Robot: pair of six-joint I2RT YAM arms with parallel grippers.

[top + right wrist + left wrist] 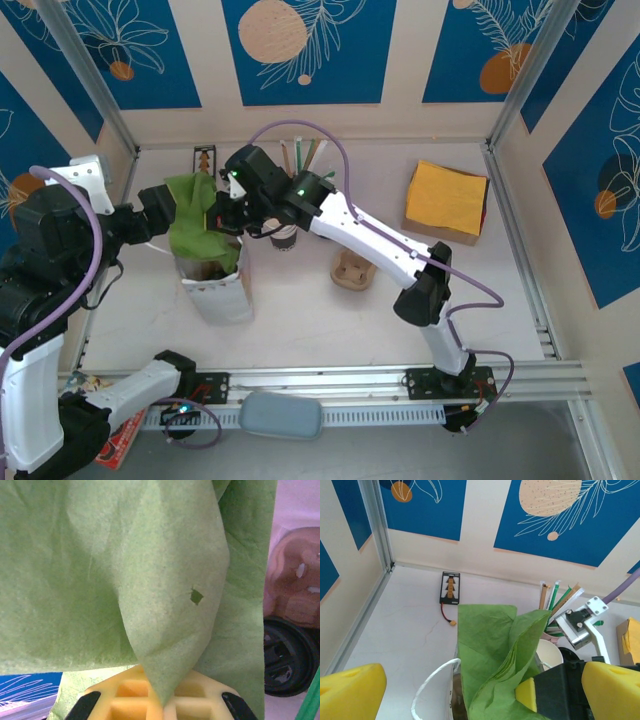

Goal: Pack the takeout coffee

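Observation:
A white paper bag [218, 290] stands at the left of the table, its rope handle [427, 682] showing in the left wrist view. A green tissue sheet [200, 222] rises out of its mouth. My right gripper [228, 205] is shut on a fold of that tissue [150, 580], the yellow fingers [125, 700] pinching it. The left gripper [165, 205] hangs open above the bag, its yellow fingers [350, 690] wide apart on either side of the tissue [490, 645]. The lidded takeout coffee is hidden; something brown [454, 690] lies inside the bag under the tissue.
Behind the bag stands a lidless white cup [552, 652] with a loose black lid [290, 662] beside it. Straws in a holder [302, 155] stand at the back, yellow napkins [447, 198] at the back right, a moulded pulp cup carrier [353, 270] mid-table, and a small black board [450, 587] by the wall.

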